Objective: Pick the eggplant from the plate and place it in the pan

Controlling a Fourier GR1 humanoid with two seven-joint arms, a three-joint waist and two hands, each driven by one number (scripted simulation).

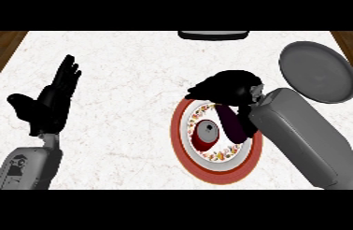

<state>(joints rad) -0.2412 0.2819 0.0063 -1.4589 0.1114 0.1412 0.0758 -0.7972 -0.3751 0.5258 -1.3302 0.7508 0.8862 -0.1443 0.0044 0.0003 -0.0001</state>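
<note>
Still on the plate (180,131): eggplant (231,124), with right hand (231,86) bent over its far end, fingers curled but hold unclear, pan (318,71) far right waiting, left hand (52,100) resting open.

Marble counter (131,61) with plate (180,131), pan (317,70)

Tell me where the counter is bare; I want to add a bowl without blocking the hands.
Bare marble lies between the left hand and the plate, and along the far edge left of the dark object. Crowded: the right side, where the right hand covers the eggplant beside the pan.
</note>
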